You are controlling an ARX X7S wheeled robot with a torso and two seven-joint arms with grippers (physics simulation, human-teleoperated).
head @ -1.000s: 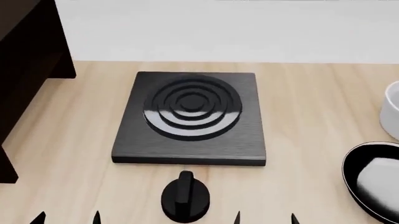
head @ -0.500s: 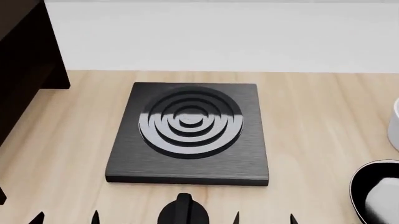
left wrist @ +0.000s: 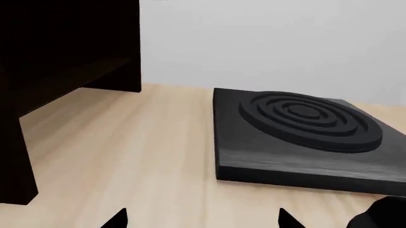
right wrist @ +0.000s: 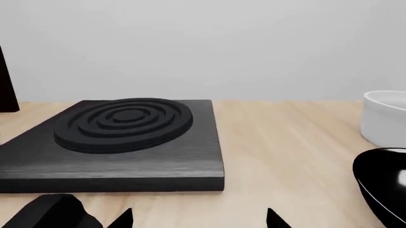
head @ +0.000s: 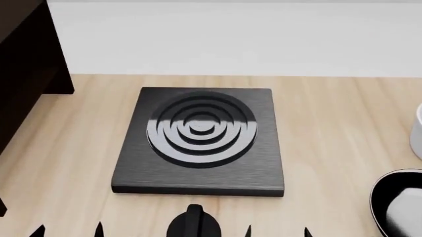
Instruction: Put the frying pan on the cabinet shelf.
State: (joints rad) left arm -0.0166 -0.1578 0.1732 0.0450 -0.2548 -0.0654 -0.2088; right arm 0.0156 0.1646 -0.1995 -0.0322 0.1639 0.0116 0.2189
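The frying pan (head: pixel 398 203) lies at the right edge of the head view, black with a glossy grey-white inside; its handle is out of view. It also shows in the right wrist view (right wrist: pixel 383 183). The dark cabinet (head: pixel 26 69) stands at the far left, and its shelf boards show in the left wrist view (left wrist: pixel 60 71). My left gripper (head: pixel 68 231) and right gripper (head: pixel 277 231) are low at the front edge, only fingertips showing, spread wide apart and empty. In the wrist views the left gripper (left wrist: pixel 201 219) and the right gripper (right wrist: pixel 198 218) hold nothing.
A square black burner plate (head: pixel 199 140) with concentric rings lies mid-table. A black knob (head: pixel 193 224) sits in front of it. A white bowl (head: pixel 416 133) stands at the right edge, behind the pan. White wall behind the wooden table (head: pixel 329 123).
From one second ago the view shifted: burner, knob and pan moved down in the picture. In the last half second nothing moved except the fingertips, very slightly.
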